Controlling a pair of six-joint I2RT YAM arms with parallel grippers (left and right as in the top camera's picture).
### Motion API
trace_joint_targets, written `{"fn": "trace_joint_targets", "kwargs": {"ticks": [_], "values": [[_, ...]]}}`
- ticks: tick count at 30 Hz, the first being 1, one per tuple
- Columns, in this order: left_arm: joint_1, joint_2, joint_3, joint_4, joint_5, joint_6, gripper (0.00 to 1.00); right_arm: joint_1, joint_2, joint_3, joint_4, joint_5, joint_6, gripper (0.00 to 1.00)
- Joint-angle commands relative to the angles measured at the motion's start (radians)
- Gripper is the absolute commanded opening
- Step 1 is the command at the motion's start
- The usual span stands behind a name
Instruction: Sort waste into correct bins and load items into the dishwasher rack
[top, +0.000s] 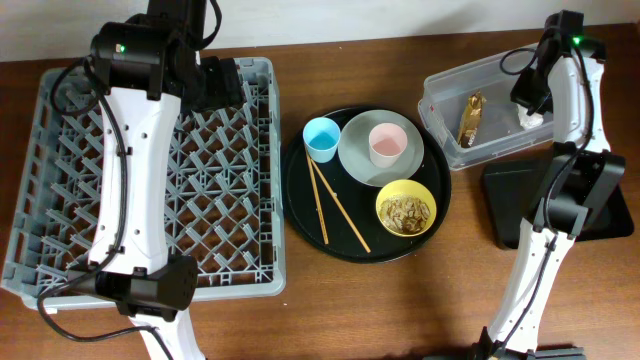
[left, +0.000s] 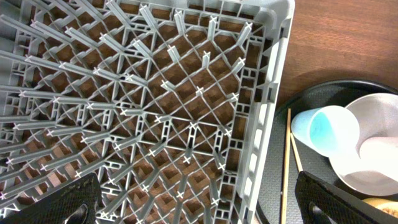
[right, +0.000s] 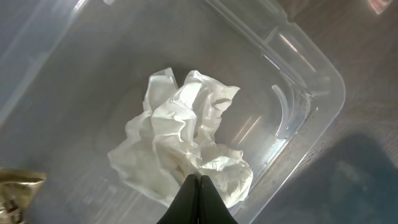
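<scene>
The grey dishwasher rack (top: 60, 150) fills the left of the table. My left gripper (top: 238, 84) hovers open over its far right corner (left: 273, 93), holding nothing; its fingers (left: 62, 202) spread wide. On a round black tray (top: 300, 215) stand a light-blue cup (top: 321, 139) (left: 326, 127), a grey plate (top: 360, 160) carrying a pink cup (top: 387, 146), chopsticks (top: 330, 205) and a yellow bowl (top: 406, 209) of food scraps. The clear tub (top: 450, 85) holds a gold wrapper (top: 470, 117) and a white tissue (right: 186, 143). My right gripper (right: 199, 179) is shut just above the tissue.
A shallow black rectangular tray (top: 505, 195) lies beside the clear tub, partly under the right arm's elbow. The left arm's elbow hangs over the rack's near edge. Bare wooden table shows between the rack and the round tray.
</scene>
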Motion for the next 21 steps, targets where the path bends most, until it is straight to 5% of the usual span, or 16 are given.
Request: {"fn": "trace_joint_targets", "kwargs": {"ticks": [1,21], "values": [[0.000,-0.003,0.008,-0.002,-0.014,0.013,0.99,-0.019,0.018,-0.001,-0.003,0.030,0.002,0.04],[0.000,-0.003,0.008,-0.002,-0.014,0.013,0.99,-0.034,0.047,0.003,-0.140,0.145,0.040,0.04]]}}
